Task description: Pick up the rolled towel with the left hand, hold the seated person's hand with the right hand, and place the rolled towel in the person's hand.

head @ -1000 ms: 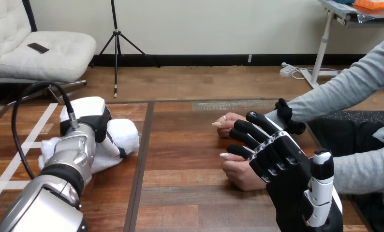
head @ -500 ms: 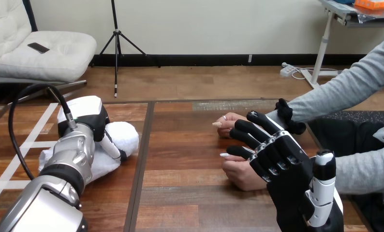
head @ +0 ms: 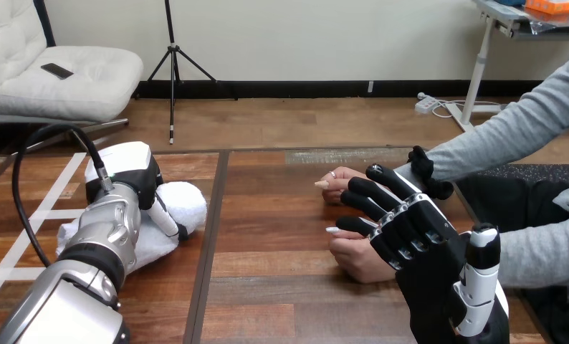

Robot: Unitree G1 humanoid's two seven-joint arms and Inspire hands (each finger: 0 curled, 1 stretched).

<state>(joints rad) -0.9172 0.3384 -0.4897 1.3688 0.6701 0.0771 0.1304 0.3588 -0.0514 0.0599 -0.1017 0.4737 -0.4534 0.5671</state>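
The white rolled towel (head: 183,203) lies on the wooden table (head: 281,215) at the left. My left hand (head: 133,180) rests on top of it, with its thumb pressed along the towel's near side and the other fingers hidden behind the roll. At the right, the person's near hand (head: 353,256) rests on the table in a loose fist, and the person's far hand (head: 337,180) lies just beyond it. My right hand (head: 418,240) stands open, its straight spread fingers reaching over the near hand without curling round it.
The person's grey sleeves (head: 547,251) come in from the right edge. A dark seam (head: 211,236) runs down the table between the towel and the person's hands. Strips of white tape (head: 24,244) cross the table's left part.
My left hand has shifted slightly to the left on the towel. My right hand and the person's hands have barely moved.
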